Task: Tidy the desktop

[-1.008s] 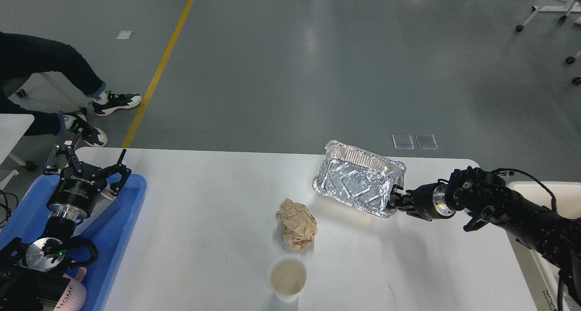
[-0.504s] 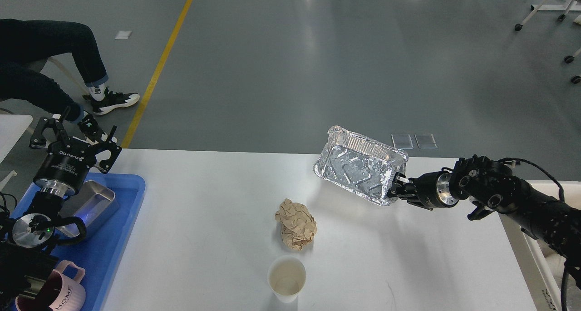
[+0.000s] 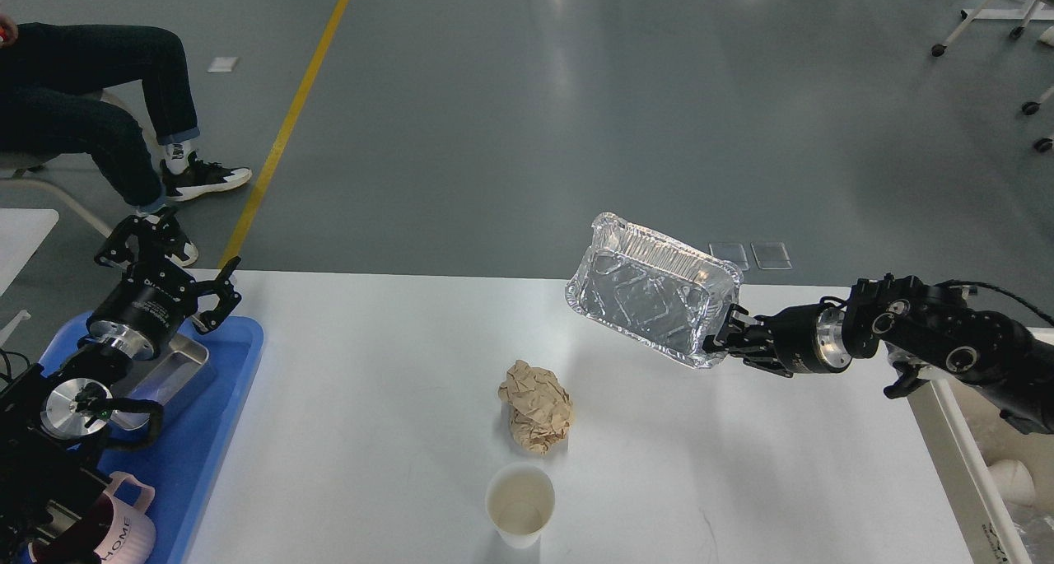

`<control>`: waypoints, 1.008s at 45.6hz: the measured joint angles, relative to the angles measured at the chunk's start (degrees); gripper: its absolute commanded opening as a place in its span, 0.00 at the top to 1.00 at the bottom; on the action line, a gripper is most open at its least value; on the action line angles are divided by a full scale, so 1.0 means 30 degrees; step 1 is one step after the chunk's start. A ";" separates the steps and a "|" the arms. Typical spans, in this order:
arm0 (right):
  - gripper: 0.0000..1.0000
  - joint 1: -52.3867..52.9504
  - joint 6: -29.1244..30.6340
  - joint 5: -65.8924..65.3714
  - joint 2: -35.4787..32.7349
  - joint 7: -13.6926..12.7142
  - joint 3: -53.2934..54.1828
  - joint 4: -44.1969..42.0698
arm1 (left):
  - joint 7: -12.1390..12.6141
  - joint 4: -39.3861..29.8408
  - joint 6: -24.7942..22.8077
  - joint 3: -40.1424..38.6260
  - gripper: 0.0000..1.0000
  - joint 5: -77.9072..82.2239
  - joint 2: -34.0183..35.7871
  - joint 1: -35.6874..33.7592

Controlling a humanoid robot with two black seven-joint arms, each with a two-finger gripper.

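The right end effector point(image 3: 725, 340) grips the foil tray point(image 3: 655, 299) by its thin rim, above the table point(image 3: 370, 399). Light and easily crumpled, I judge. The left end effector point(image 3: 169, 255) hangs open.

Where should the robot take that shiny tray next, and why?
Probably swing it right, toward the cream bin. The right gripper holds the foil tray by one corner, lifted off the desktop, and paper cups already lie in that bin.

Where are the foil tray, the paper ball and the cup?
foil tray point(image 3: 650, 299): head view, on its crinkled inner base.
paper ball point(image 3: 536, 405): head view, on its crumpled middle.
cup point(image 3: 520, 505): head view, on its inside.
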 measured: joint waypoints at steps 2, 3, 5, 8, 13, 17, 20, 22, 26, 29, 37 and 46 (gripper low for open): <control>1.00 0.0219 -0.0011 -0.0068 -0.0322 0.0090 0.0019 0.0680 | 0.0032 -0.0005 -0.0001 0.0046 0.02 0.0032 0.0096 0.0002; 1.00 0.0361 -0.0017 -0.0110 -0.0502 0.0126 0.0030 0.1074 | 0.0050 -0.0013 -0.0008 0.0114 0.02 0.0050 0.0156 0.0011; 1.00 0.0590 -0.0024 -0.0196 -0.0760 0.0161 0.0040 0.1694 | 0.0065 -0.0058 -0.0088 0.0407 0.02 0.0089 0.0246 0.0014; 1.00 0.0962 -0.0028 -0.0387 -0.1016 0.0180 0.0041 0.2591 | 0.0073 -0.0121 -0.0202 0.1028 0.02 0.0125 0.0356 -0.0020; 1.00 0.1445 -0.0028 -0.1177 -0.1103 0.0187 0.0053 0.3778 | 0.0073 -0.0161 -0.0297 0.2188 0.02 0.0136 0.0833 -0.0282; 1.00 0.1725 -0.0043 -0.1804 -0.0996 0.0187 0.0055 0.4415 | 0.0015 -0.0161 -0.0302 0.2767 0.02 0.0139 0.1212 -0.0353; 1.00 0.1890 -0.0137 -0.2128 -0.0751 0.0174 0.0055 0.4647 | -0.0052 -0.0161 -0.0302 0.2969 0.02 0.0139 0.1355 -0.0389; 1.00 0.1962 -0.0170 -0.2259 -0.0560 0.0156 0.0043 0.4710 | -0.0090 -0.0161 -0.0302 0.3014 0.02 0.0139 0.1387 -0.0411; 1.00 0.2141 -0.0201 -0.2375 -0.0293 0.0134 -0.0061 0.4752 | -0.0191 -0.0161 -0.0302 0.3031 0.02 0.0139 0.1439 -0.0481; 1.00 0.2261 -0.0207 -0.2391 -0.0121 0.0118 -0.0122 0.4765 | -0.0463 -0.0161 -0.0334 0.3033 0.02 0.0139 0.1489 -0.0588; 1.00 0.2341 -0.0207 -0.2400 0.0152 0.0082 -0.0204 0.4769 | -0.1849 -0.0160 -0.0339 0.3058 0.02 0.0139 0.1537 -0.0724; 1.00 0.2293 -0.0217 -0.2401 -0.0087 0.0045 -0.0208 0.4800 | -0.0871 -0.2041 -0.0010 0.5746 0.02 0.0217 0.1993 -0.0731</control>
